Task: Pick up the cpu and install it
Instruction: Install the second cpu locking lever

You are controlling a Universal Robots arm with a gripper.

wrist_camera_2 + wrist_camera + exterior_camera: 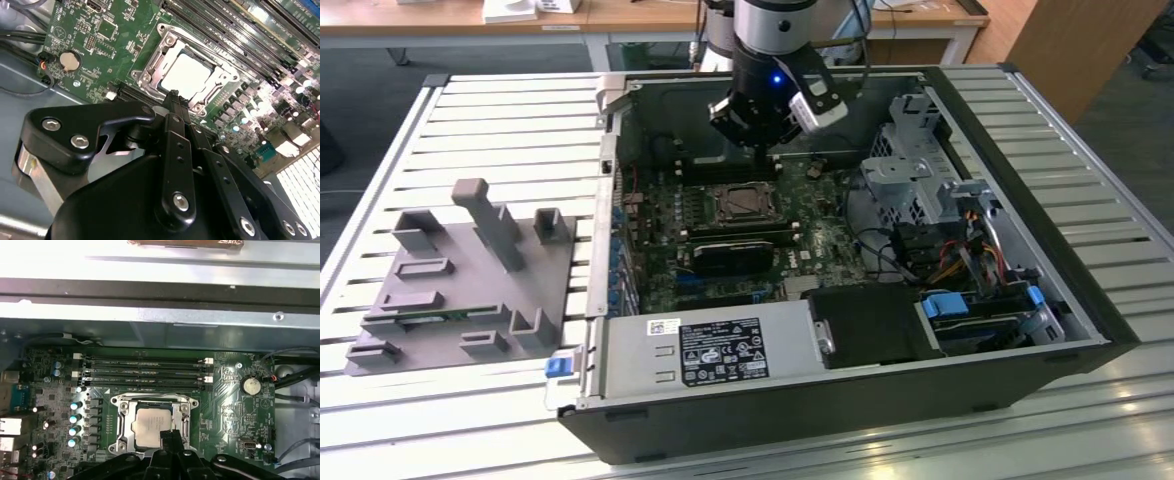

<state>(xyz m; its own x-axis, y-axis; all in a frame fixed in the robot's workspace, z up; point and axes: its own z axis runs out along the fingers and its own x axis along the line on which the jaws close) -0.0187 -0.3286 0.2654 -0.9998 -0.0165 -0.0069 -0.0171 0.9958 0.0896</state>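
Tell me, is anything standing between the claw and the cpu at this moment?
Nothing visible does. The cpu already lies in the socket frame on the motherboard, and the claw hangs just above it over open board.

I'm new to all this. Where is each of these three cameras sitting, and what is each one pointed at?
Exterior view: off the arm, above, looking down on the open computer case on a slatted table; the arm and its pincer hang over the motherboard.
First wrist view: rides near the wrist, looking past the pincer at the cpu lying in its socket.
Second wrist view: also near the wrist, from another side; black pincer linkage in front, cpu beyond.
Shared: both wrist views show cpu, socket and a round coin battery.
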